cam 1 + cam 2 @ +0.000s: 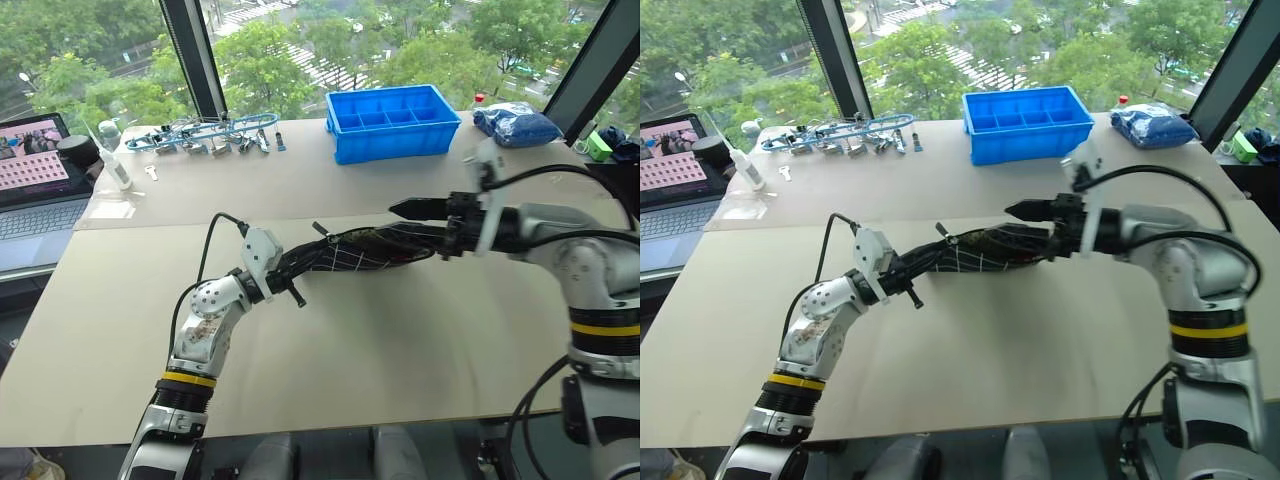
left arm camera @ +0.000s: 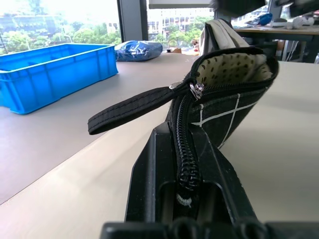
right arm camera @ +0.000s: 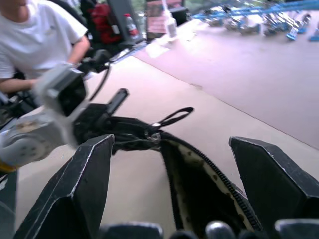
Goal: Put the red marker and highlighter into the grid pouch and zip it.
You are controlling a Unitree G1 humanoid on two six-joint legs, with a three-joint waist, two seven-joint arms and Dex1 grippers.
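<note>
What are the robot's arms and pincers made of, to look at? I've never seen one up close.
Both arms are silvery-grey metal-looking shells with rounded joints, each with a yellow-and-black band near the elbow and loose black cables looping outside. A small white box sits on each wrist. The left pincer and right pincer each end in two flat, matt black, wedge-shaped fingers.

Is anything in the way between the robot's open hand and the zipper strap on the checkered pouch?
Nothing visible blocks it. The right gripper, jaws open, looks along the open grid pouch to the zipper strap.
</note>
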